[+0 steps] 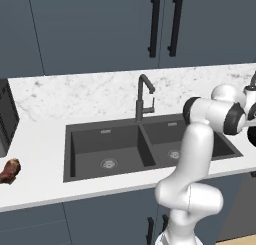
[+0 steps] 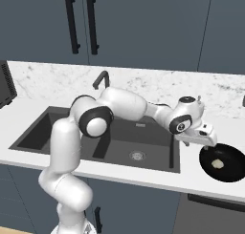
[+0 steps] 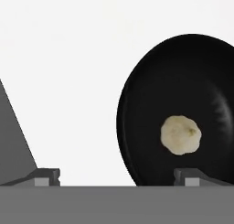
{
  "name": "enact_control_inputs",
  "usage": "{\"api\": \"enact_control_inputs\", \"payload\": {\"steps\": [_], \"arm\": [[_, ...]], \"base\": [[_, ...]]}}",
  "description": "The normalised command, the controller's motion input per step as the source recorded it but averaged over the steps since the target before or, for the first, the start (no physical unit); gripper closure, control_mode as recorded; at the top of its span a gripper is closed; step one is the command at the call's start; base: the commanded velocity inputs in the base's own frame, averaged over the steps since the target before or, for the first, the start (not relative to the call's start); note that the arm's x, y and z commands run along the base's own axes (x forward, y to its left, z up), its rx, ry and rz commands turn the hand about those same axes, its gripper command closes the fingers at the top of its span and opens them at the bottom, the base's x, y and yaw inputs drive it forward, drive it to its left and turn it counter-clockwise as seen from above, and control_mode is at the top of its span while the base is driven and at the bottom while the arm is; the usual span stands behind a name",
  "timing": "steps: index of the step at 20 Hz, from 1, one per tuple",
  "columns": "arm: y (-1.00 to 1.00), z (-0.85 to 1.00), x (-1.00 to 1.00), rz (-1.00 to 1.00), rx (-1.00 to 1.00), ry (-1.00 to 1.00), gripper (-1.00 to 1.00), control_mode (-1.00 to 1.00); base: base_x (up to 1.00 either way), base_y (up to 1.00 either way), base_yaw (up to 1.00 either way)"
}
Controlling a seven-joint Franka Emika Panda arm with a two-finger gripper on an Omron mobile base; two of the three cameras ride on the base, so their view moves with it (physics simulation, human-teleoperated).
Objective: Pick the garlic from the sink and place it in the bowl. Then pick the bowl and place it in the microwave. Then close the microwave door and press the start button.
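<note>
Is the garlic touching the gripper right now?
Apart. Hand view: the garlic lies loose in the bowl, above the open gripper.

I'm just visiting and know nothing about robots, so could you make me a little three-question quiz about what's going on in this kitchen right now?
1. True or false: the garlic lies inside the bowl.
2. Where does the bowl stand? A) in the sink B) on the counter beside the sink C) inside the microwave
3. Fill in: the pincer hangs above the bowl with its jaws ____.

Key
1. True: the pale bulb rests on the black bowl's bottom.
2. B: it stands on the white counter, to the right of the sink.
3. Open: the two tips stand wide apart, with nothing between them.
</note>
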Motion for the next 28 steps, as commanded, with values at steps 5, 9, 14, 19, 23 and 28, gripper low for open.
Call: {"api": "enact_control_inputs", "payload": {"steps": [5, 9, 14, 19, 23, 28], "arm": [[-0.20, 0.00, 0.06, 0.13, 0.03, 0.05, -1.00, -1.00], [-0.41, -0.03, 0.02, 0.10, 0.06, 0.04, -1.00, -1.00], [-0.32, -0.11, 0.04, 0.11, 0.09, 0.02, -1.00, -1.00], [0.00, -0.22, 0.00, 0.09, 0.01, 0.00, -1.00, -1.00], [0.00, -0.23, 0.05, 0.08, 0.00, 0.00, -1.00, -1.00], [0.12, -0.29, 0.09, 0.04, 0.00, 0.01, -1.00, -1.00]], "base": [[0.00, 0.00, 0.00], [0.00, 0.00, 0.00], [0.00, 0.00, 0.00], [0.00, 0.00, 0.00], [0.00, 0.00, 0.00], [0.00, 0.00, 0.00]]}}
